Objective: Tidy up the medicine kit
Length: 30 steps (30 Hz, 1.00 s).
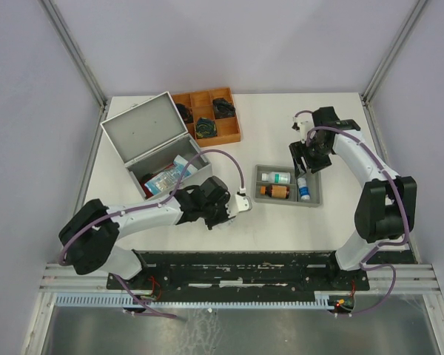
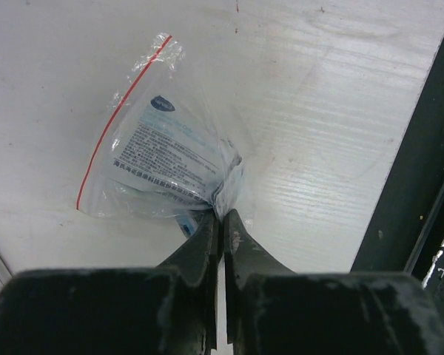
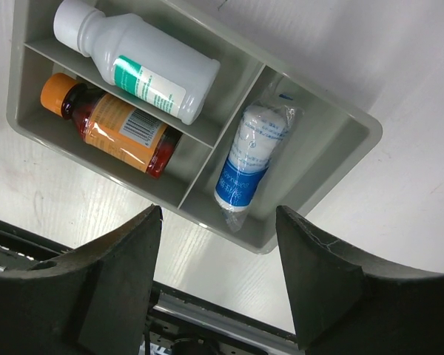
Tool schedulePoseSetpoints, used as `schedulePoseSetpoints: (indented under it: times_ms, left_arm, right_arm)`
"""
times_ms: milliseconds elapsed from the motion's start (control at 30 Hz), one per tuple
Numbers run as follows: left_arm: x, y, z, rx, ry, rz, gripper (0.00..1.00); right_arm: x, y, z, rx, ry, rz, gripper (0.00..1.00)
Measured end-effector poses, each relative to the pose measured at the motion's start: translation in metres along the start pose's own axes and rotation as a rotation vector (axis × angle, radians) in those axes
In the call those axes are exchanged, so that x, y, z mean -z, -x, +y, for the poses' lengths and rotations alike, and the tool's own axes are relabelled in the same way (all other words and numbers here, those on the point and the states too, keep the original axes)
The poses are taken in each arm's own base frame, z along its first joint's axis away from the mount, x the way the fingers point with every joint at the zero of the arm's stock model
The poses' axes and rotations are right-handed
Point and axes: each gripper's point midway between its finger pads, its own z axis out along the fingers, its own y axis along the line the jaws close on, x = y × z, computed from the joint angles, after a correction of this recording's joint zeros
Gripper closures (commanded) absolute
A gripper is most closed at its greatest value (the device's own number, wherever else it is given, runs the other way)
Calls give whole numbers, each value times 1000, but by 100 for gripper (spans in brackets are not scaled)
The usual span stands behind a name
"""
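Meanwhile, the left claw [image 2: 222,216] pinches a clear bag [image 2: 159,155] near the open kit [image 1: 144,129].

Its jaws are clamped tight on the bag's corner. The bag, red-striped with a printed packet inside, appears to lie on the white table [image 2: 340,96], though lift is hard to judge. The kit stands at the table's far left, lid up, boxes inside, just behind the left arm. The right claw [image 3: 218,214] hangs wide over the grey tray [image 3: 355,140], gripping nothing; a white bottle [image 3: 140,63], an amber bottle [image 3: 111,126] and a wrapped roll [image 3: 251,159] lie in separate compartments.
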Motion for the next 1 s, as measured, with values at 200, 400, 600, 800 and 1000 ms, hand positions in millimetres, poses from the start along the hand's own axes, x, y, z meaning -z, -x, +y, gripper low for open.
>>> schedulePoseSetpoints:
  times_ms: [200, 400, 600, 800, 1000]
  left_arm:
    - [13, 1, 2, -3, 0, 8, 97]
    - [51, 21, 27, -29, 105, -34, 97]
    - [117, 39, 94, 1, 319, -69, 97]
    - [183, 24, 164, 62, 494, -16, 97]
    - [181, -8, 183, 79, 478, 106, 97]
  right_arm:
    - [1, 1, 3, 1, 15, -6, 29]
    - [10, 3, 11, -1, 45, -40, 30]
    - [27, 6, 26, 4, 98, -103, 30]
    - [38, -3, 41, 21, 151, -157, 30]
    - [39, -8, 46, 31, 171, -174, 30]
